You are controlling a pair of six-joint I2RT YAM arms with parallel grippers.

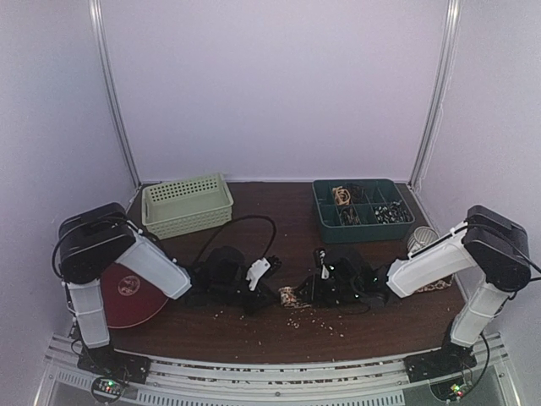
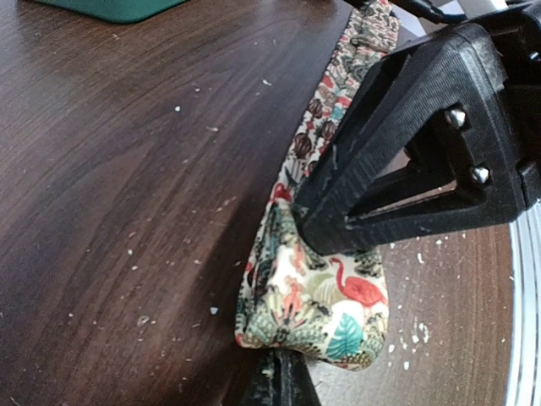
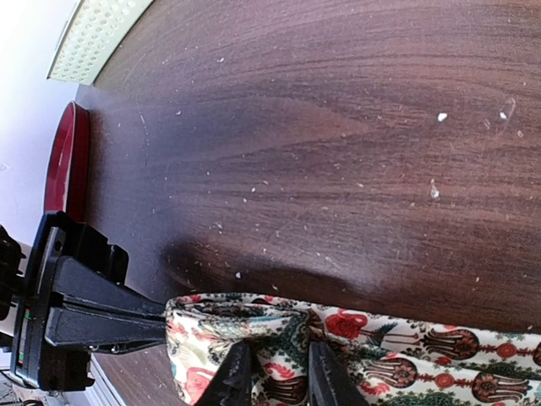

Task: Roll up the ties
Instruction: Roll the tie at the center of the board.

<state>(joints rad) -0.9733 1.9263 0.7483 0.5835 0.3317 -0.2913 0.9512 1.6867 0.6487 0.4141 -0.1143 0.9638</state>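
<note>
One tie shows: cream cloth printed with red flamingos, teal leaves and brown shapes. Its near end is folded over into a small loop, and the rest runs along the table to the right. In the top view it lies between the two arms. My left gripper is shut on the folded end from the left. My right gripper pinches the fold between its fingers, its black finger pressing on the cloth. The two grippers meet at the table's middle.
A pale green basket stands back left and a dark green compartment tray back right. A red plate lies by the left arm. A silvery cup and more patterned cloth are near the right arm. Crumbs dot the table.
</note>
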